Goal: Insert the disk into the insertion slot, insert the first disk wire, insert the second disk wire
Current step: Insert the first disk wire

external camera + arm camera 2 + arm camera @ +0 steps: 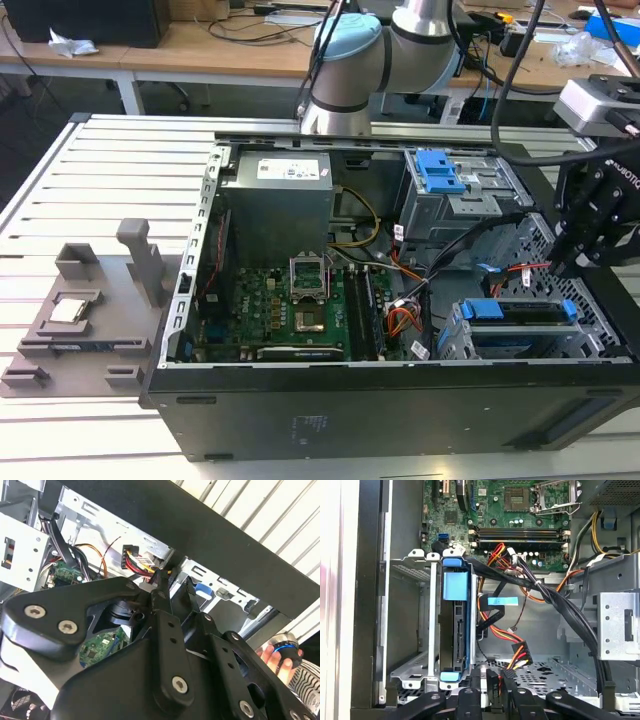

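Since the disk already sits in the insertion slot, blue carrier flush with the low grey cage, I log step one as done and the first wire as the step in hand.

Exterior view: the gripper hangs at the exterior view's right, just above that cage. The first disk wire, thin and red, runs nearly straight to its tip. The taller cage with the blue latch stands behind, apart from the work.

Second wrist view: the gripper has its fingers part open at the tip, close beside a dark power plug with yellow and red leads. A person's hand holds a round blue-ringed device outside the case.

First wrist view: the disk stands in its slot, and the gripper is part open around something small and dark. I take this for the red wire's end plug, though the contact itself is partly hidden. The orange-yellow-black bundle lies just beside the fingertips.

Judgement: the wire is not yet held or plugged in. The next move calls for closing on the wire, then squaring the plug to the disk's connector, which I cannot make out, and keeping clear of the bundle. The risk is snagging those leads.
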`<state>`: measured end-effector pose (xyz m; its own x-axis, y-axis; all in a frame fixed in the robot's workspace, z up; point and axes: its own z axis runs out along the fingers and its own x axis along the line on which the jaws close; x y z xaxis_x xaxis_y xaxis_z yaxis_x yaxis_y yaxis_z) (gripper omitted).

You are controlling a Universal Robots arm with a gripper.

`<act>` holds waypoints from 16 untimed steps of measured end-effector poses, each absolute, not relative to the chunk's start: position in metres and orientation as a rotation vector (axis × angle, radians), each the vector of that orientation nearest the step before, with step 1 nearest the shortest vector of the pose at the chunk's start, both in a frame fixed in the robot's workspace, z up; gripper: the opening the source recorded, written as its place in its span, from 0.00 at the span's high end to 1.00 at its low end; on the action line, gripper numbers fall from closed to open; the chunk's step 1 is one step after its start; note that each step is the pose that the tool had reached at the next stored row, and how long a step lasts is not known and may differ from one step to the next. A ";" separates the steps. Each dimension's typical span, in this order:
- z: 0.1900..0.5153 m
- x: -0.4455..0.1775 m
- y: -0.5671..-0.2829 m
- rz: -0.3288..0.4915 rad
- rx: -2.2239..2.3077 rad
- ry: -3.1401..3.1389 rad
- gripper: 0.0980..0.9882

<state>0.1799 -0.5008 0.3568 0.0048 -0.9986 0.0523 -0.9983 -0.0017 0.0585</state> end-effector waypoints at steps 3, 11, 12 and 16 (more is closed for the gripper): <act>0.357 0.180 -0.501 -0.004 2.168 -2.161 0.86; 0.357 0.180 -0.501 0.001 2.166 -2.159 0.93; 0.358 0.180 -0.501 0.003 2.165 -2.158 0.93; 0.365 0.172 -0.501 0.003 2.165 -2.158 0.93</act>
